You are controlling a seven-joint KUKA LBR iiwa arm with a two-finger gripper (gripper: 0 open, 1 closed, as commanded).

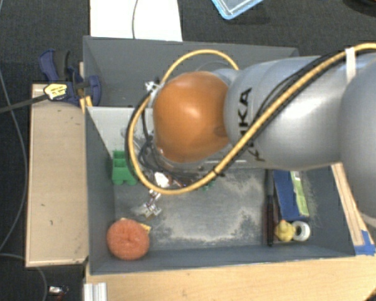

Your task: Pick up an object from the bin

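Note:
My gripper [152, 204] comes down from under the arm's wrist to the bin floor, left of the middle, and nothing shows in it. A round orange-red scrubby ball [128, 238] lies in the front left corner, just below and left of the gripper and apart from it. A green block [120, 167] stands against the left wall, above and left of the gripper.
Along the right side lie a blue flat thing [287, 196], a dark bar [269, 213], a small yellow piece [284, 232] and a white ring [301, 231]. The arm and its orange cover hide the back of the bin. Bare floor stretches across the front middle.

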